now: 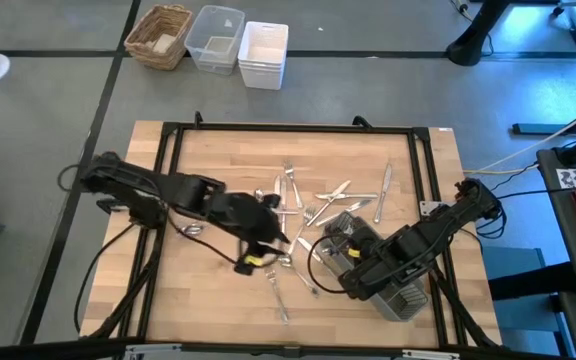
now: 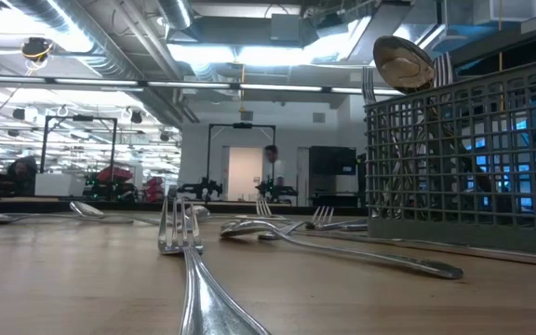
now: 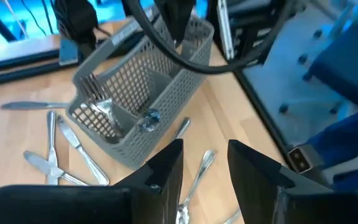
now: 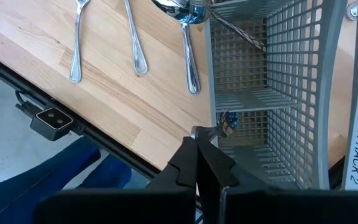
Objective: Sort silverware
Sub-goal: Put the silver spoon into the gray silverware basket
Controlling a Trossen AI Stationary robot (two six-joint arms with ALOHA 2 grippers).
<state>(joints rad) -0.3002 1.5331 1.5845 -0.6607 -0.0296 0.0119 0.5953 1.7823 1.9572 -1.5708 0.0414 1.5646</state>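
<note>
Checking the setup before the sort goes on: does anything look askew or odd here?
Yes. The caddy sits skewed on the table, with the shut right gripper holding a utensil above it. Loose silverware lies scattered at all angles beside it. The open left gripper holds nothing.

The high view looks down at a slant from well above, taking in the whole wooden surface [image 1: 218,170] and both arms. The low view sits at surface level, facing across it into the room, very near a fork [image 2: 182,244]. The left wrist view looks forward past its jaws at the grey caddy [image 3: 143,93] from close by. The right wrist view seems to hang just beside the same caddy, at the surface's edge. All four views share the caddy.
</note>
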